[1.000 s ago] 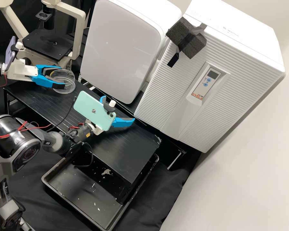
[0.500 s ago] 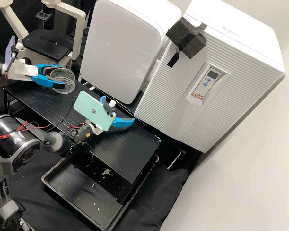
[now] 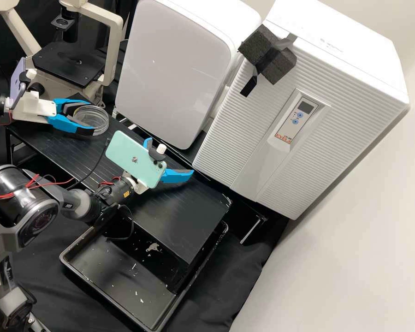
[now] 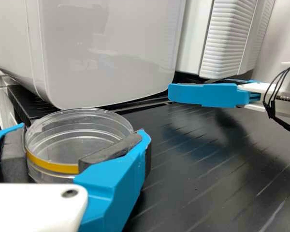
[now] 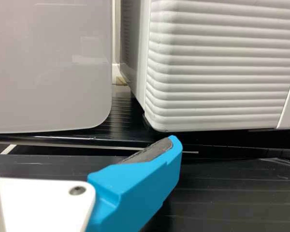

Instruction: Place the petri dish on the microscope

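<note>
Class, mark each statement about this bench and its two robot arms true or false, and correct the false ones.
1. The petri dish is between the two fingers of the left gripper. True.
2. The petri dish is resting on the microscope's stage. False: the left gripper holds it, off the stage.
3. The right gripper is closed on a lid. False: the right gripper is open, with nothing between its fingers.
4. A mint-green phone is mounted on the right arm. True.
5. The dark foam block lies in the black tray. False: the foam block is fixed to the ribbed white cabinet.
</note>
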### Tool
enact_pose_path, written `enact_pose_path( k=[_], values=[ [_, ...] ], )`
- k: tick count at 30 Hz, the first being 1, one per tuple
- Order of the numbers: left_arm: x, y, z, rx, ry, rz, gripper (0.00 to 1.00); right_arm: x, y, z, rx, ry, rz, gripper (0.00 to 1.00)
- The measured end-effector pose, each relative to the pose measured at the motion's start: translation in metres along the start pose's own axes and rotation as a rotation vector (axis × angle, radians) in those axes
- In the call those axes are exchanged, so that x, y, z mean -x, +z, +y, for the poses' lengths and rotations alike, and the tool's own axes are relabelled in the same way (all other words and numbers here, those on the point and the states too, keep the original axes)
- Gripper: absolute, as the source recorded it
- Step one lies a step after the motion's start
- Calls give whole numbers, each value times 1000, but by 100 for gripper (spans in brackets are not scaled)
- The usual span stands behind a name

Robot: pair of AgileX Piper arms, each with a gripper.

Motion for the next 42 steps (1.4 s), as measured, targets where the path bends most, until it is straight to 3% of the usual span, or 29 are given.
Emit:
enact_pose_path(
  k=[23,30,31,42],
  values=[
    [4,-4,-4,20,-6,23,0,0,0,0,0,0,0,100],
    [4,-4,-4,1,-1,25,0,0,0,0,0,0,0,100],
    [4,-4,-4,1,-1,25,100,0,0,0,0,0,0,100],
    [4,-4,-4,-21,-1,25,100,0,0,0,0,0,0,100]
  ],
)
